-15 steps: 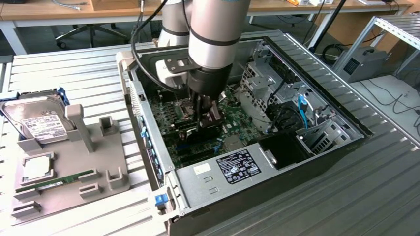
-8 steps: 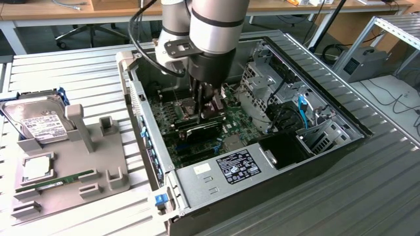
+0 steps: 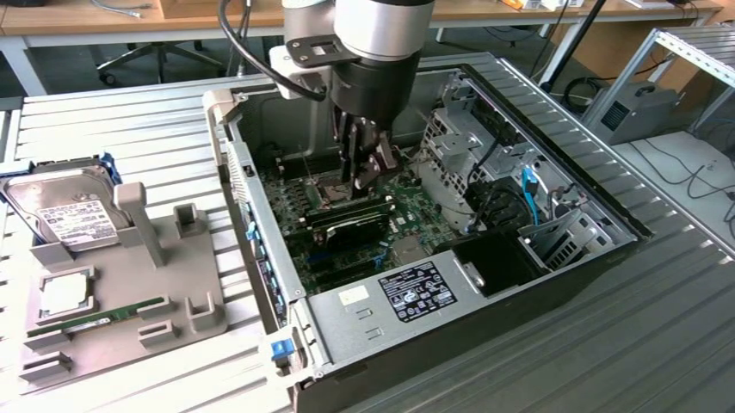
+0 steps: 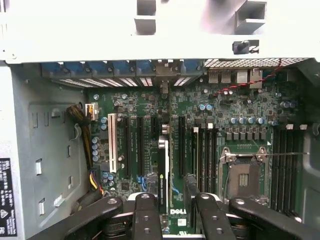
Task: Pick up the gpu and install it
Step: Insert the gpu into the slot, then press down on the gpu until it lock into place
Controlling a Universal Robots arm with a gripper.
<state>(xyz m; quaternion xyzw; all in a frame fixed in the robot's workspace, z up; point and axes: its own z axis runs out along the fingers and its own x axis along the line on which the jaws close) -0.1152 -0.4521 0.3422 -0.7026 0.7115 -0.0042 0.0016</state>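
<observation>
Green gpu is standing on edge in the motherboard; the pincer is hovering open just above it.

One gpu, one hard drive

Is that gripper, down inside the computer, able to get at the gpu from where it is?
Probably yes. The case is open on top, and the gripper hangs right over the gpu, fingers apart on either side of its thin edge. No cable or bracket seems to cross between them.
</observation>
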